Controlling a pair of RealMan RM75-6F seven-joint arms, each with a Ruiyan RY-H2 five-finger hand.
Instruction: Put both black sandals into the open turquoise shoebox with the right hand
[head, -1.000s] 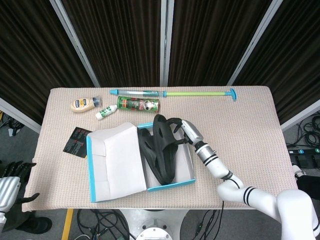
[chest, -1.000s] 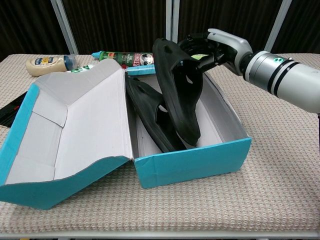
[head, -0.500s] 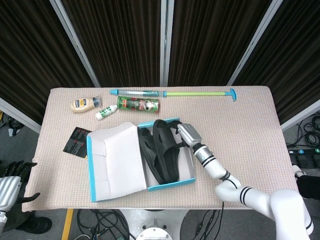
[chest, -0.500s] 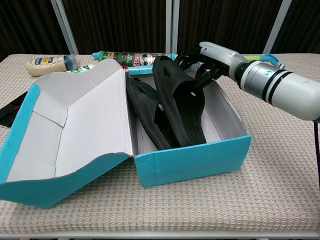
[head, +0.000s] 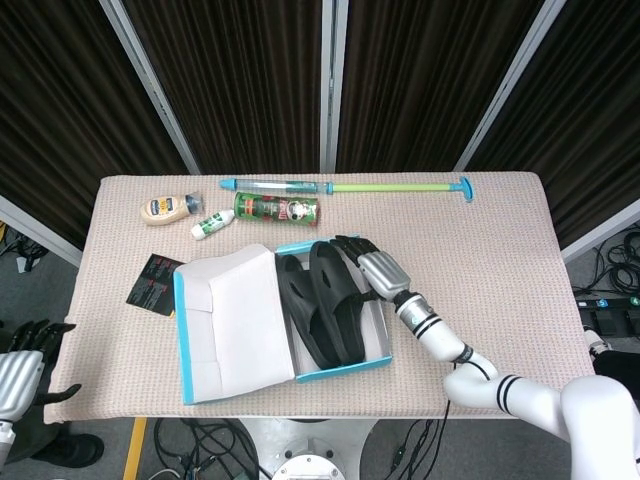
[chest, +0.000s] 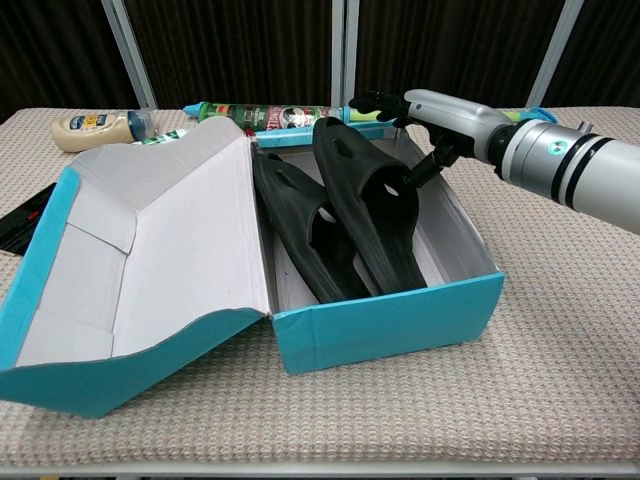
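Inside the turquoise shoebox, both black sandals lie; the right hand hovers at its rim, fingers apart.

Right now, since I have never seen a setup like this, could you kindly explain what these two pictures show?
This is a two-armed robot at a table, steered by a person, with jointed hands instead of claws. One picture looks down from its head, the other looks forward from its chest.

On the table sits an open turquoise shoebox with its lid folded out. Both black sandals, one beside the other, lie inside. The right hand is over the box's far end, fingers spread around the second sandal's toe end; whether it touches is hard to tell. The left hand hangs off the table's edge, holding nothing.

Behind the box lie a mayonnaise bottle, a small tube, a green can and a long pump; a black card lies left.
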